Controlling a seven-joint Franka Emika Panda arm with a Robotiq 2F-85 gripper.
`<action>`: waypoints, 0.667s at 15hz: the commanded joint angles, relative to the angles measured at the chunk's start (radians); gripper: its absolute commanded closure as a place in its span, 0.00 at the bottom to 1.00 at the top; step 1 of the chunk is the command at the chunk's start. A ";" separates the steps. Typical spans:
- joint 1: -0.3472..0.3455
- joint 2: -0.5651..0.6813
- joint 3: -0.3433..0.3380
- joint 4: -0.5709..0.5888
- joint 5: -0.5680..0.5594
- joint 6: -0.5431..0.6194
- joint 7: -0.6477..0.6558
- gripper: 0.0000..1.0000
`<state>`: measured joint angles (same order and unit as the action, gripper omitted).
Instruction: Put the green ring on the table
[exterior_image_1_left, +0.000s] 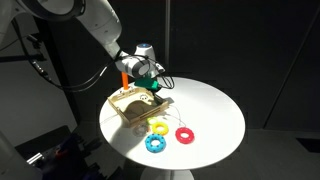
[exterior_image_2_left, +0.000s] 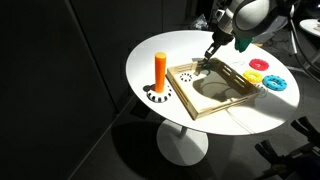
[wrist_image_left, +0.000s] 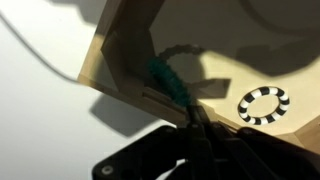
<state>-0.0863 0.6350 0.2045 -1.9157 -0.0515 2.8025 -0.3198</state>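
Arm (exterior_image_1_left: 95, 25): white rounded shells, grey joint seams. Gripper (exterior_image_2_left: 208, 57): black, slim dark fingers.

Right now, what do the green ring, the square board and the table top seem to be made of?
Green ring: probably plastic, going by its even, saturated green colour, though it is blurred here. Square board: pale wood, matte tan with a raised frame. Table: smooth, plain white top, perhaps laminate or paint; the look leaves it open.

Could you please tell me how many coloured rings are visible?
4. The yellow ring, red ring and blue ring lie on the table beside the wooden board; the green ring is at the end effector's tips over the board. The arm may hide more.
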 joint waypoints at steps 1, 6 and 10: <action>-0.049 -0.070 0.037 -0.030 0.053 -0.067 -0.036 0.97; -0.064 -0.099 0.036 -0.030 0.109 -0.133 -0.060 0.71; -0.075 -0.103 0.053 -0.021 0.174 -0.234 -0.094 0.41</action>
<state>-0.1343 0.5656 0.2290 -1.9185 0.0694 2.6416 -0.3658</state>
